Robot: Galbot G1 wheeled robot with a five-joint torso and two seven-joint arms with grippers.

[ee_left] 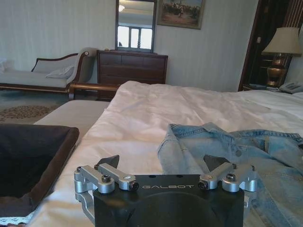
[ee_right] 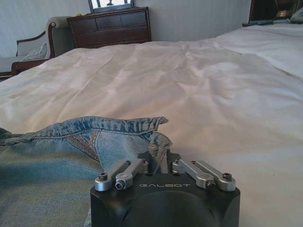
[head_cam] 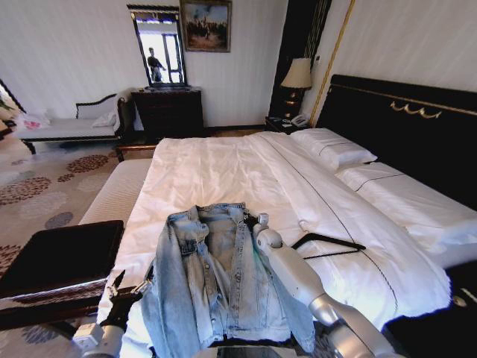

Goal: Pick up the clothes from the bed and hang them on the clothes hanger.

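The head camera looks down the bed (head_cam: 223, 171); both wrist cameras sit low, sharing the jacket (head_cam: 223, 276).

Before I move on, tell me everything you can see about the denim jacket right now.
The denim jacket is light-blue washed denim with a collar, chest pockets and metal buttons. It lies face up and open on the white sheet at the foot of the bed, rumpled. The right gripper is opening at its collar edge. The left gripper sits open beside its other shoulder, not gripping it. The clothes hanger lies apart on the sheet.
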